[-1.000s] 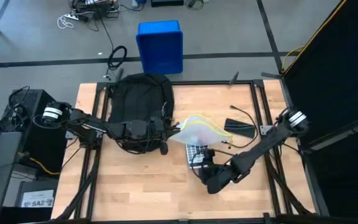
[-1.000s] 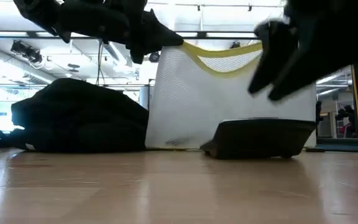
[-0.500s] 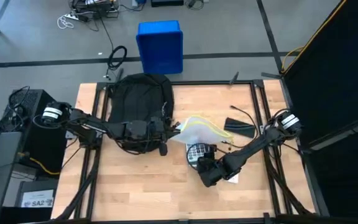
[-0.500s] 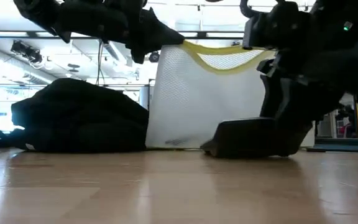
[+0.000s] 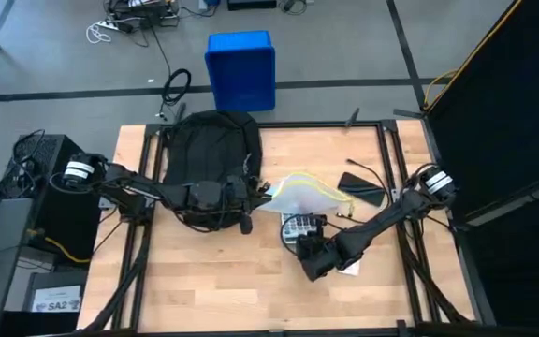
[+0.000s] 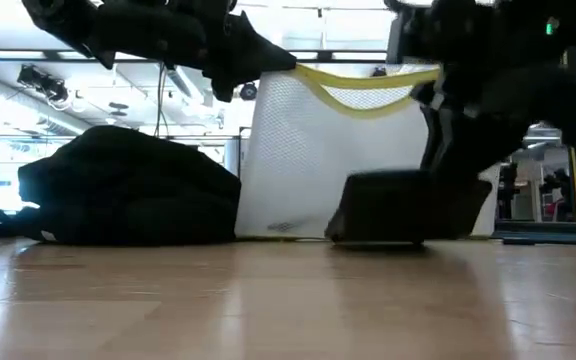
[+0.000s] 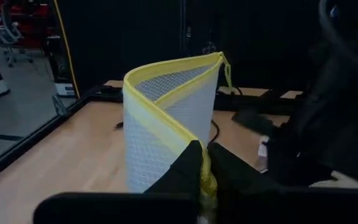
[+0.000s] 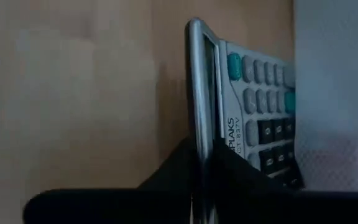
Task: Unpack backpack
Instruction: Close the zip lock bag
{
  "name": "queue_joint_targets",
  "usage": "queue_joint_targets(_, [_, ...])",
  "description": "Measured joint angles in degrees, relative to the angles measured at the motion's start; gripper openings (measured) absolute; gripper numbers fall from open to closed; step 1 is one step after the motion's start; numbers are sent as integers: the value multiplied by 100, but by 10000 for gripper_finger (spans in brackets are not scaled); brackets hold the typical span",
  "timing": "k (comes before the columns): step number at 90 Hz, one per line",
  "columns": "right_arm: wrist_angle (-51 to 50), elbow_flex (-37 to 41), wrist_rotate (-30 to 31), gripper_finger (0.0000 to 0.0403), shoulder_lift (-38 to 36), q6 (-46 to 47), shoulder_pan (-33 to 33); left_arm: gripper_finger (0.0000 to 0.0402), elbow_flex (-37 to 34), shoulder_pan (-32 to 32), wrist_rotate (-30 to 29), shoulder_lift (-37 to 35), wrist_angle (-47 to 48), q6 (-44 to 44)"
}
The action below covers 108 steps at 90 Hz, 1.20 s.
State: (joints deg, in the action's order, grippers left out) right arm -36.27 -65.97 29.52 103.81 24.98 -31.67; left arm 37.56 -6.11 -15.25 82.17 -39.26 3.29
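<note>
The black backpack (image 5: 209,150) lies at the table's far left, seen as a dark mound (image 6: 128,190) in the low view. Beside it stands a white mesh pouch (image 5: 299,194) with yellow trim, its bottom edge on the table. My left gripper (image 5: 262,192), reaching over the backpack, is shut on the pouch. A silver calculator (image 5: 298,227) with grey and teal keys lies just near of the pouch. My right gripper (image 5: 309,251) is shut on it. My left gripper pinches the pouch's yellow-trimmed top edge (image 7: 205,177) at the end nearest the backpack, between its two fingers. The fingers come level from the table's left. The pouch stands upright below that edge, open and bowed, with its bottom (image 6: 298,232) on the table. My right gripper pinches the calculator's thin edge (image 8: 197,146) between its two fingers, one on the key face and one on the back. The fingers come slanting down from the table's right. The calculator (image 6: 408,205) is key face up.
A flat black object (image 5: 361,187) and a thin cable lie at the table's far right. A white card (image 5: 349,267) lies under my right arm. A blue bin (image 5: 241,70) stands on the floor beyond the far edge. The near half of the table shows bare wood.
My right gripper has come down and toward the table's left to the calculator and taken hold of its edge. The calculator, which lay flat, is still face up. My left gripper and the pouch have kept still.
</note>
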Motion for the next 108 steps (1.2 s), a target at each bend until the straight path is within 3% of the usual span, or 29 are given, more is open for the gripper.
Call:
queue_joint_targets(17, [-696,-782,-173,2,-197,268,-487,0,0,-1,3,0,37,0])
queue_joint_targets(41, [-2270,-2372,788,1,-333,275,-1073,0,0,-2,42,0,30,0])
queue_joint_targets(61, [-3924,-3557,1226,1,-373,276,-921,0,0,-77,59,0,51,-5])
queue_joint_targets(77, [-4391,-3799,651,0,-795,229,-353,0,0,-114,271,0,71,-31])
queue_joint_targets(108, [-4183,-3799,-1098,0,-1255,-456,980,0,4,-114,304,0,19,-44])
